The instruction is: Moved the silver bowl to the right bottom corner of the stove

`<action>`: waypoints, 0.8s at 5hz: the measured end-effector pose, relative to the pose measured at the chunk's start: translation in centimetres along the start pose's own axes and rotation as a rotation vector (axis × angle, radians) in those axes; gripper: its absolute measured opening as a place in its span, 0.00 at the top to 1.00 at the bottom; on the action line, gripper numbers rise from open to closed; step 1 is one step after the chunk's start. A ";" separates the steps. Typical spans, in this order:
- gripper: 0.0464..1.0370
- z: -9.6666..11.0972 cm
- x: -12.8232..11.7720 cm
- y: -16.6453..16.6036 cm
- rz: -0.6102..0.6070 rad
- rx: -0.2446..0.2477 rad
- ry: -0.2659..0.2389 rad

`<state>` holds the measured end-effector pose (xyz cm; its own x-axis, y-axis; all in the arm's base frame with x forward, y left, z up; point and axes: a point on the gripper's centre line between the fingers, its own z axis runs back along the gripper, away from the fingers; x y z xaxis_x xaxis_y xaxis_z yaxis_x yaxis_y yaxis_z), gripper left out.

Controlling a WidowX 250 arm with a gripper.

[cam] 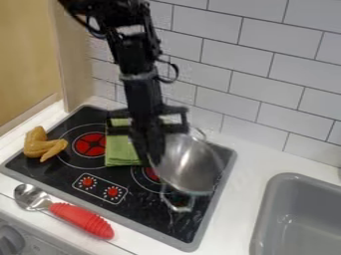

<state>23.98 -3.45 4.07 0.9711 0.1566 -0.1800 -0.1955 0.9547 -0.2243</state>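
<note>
Black gripper (154,158), pointing down near the centre of the frame, pinching the left side of a silver bowl (190,167); the bowl is tilted over the right part of a black stove (160,214); a folded green cloth (121,150) lies on the stove just left of the gripper; a brownish-yellow toy food piece (41,146) at the left; a red-handled spoon (81,219) at the lower left; a grey sink (265,204) at the lower right
</note>
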 end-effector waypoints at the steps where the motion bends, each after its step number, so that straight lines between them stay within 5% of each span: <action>1: 0.99 -0.9 -1.2 -1.7 -0.086 -0.010 0.028; 4: 0.99 -3.7 -2.6 -3.7 -0.170 -0.050 0.083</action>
<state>21.66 -8.34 1.87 0.9764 -0.0290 -0.2139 -0.0387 0.9514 -0.3054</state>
